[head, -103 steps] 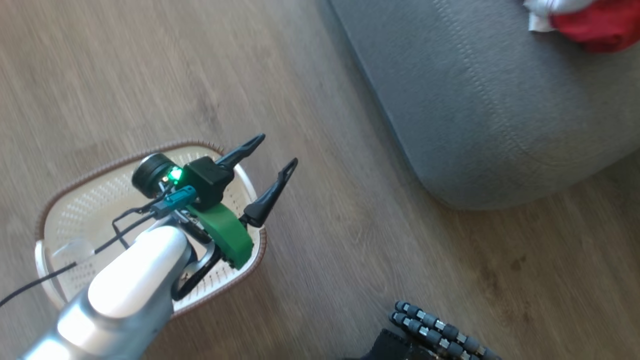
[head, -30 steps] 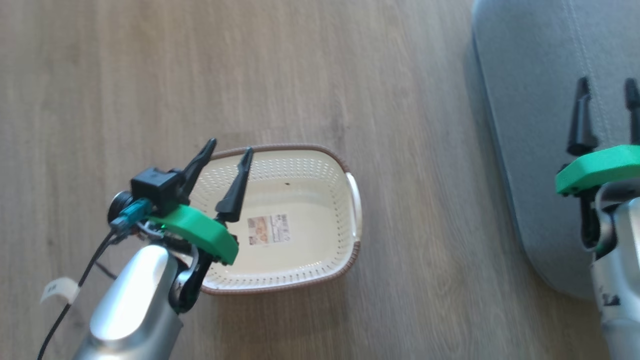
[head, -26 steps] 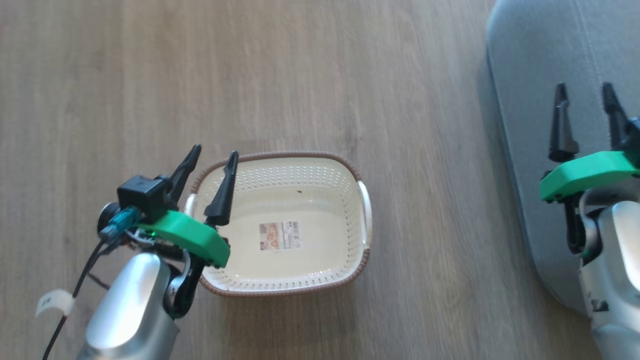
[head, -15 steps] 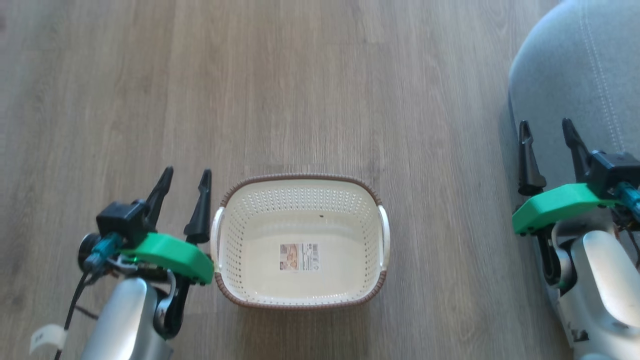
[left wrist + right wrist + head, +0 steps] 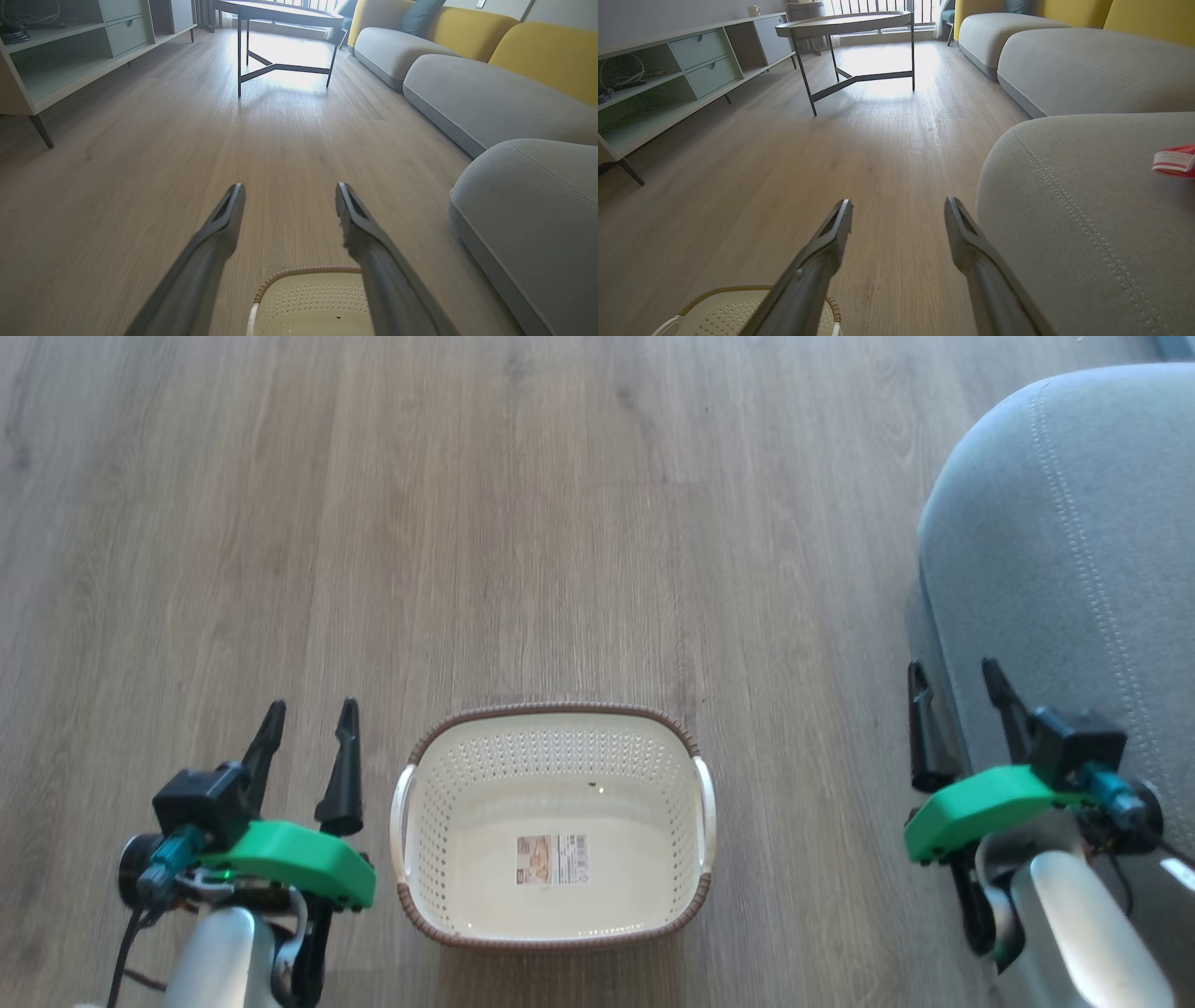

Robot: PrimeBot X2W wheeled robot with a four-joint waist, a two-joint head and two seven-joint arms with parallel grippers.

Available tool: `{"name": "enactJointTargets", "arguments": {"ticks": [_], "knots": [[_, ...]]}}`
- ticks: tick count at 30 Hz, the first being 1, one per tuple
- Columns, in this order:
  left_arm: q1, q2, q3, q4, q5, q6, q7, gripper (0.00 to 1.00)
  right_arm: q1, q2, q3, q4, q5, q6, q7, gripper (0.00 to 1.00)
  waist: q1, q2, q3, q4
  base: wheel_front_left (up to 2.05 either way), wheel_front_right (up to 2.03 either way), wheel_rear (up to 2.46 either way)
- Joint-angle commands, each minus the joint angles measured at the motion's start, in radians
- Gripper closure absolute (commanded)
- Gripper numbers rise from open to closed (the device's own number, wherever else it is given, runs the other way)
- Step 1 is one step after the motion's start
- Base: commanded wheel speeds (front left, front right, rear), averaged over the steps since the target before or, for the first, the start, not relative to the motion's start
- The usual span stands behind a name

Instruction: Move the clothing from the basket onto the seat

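Fingers of the left gripper [image 5: 313, 707], long, dark and tapering to blunt tips, stand spread wide with nothing between them, just beside the left handle of the basket [image 5: 551, 711]. The right gripper [image 5: 954, 665] is parted the same way and holds nothing, at the rounded edge of the seat [image 5: 1074, 569]. Each sits on a green plastic bracket over a glossy silver forearm. The basket is a cream perforated plastic tub, a rounded rectangle with a brown woven-look rim, and a rectangular label [image 5: 553, 859] lies on its smooth floor. It rests on the matte wood-grain floor [image 5: 560, 523]. The seat is grey textured fabric with pale stitching. The clothing [image 5: 1174, 161], red with a white band, lies on the seat, well apart from the basket.
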Motion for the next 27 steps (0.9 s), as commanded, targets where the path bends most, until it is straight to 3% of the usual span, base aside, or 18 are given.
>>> {"name": "enactJointTargets", "arguments": {"ticks": [1,27], "knots": [[-0.016,0.002,0.045,-0.034,0.010,-0.006,-0.005,0.00,-0.002,0.010,0.027,-0.034,-0.009,0.007,-0.008,0.00,0.0001,-0.0001,-0.010,-0.007,0.00,0.00,0.00],[0.106,-0.023,0.139,-0.037,0.121,0.003,-0.005,0.00,0.128,0.059,0.000,-0.048,-0.046,0.007,-0.008,0.00,0.0001,-0.0001,-0.090,-0.003,0.00,0.00,0.00]]}}
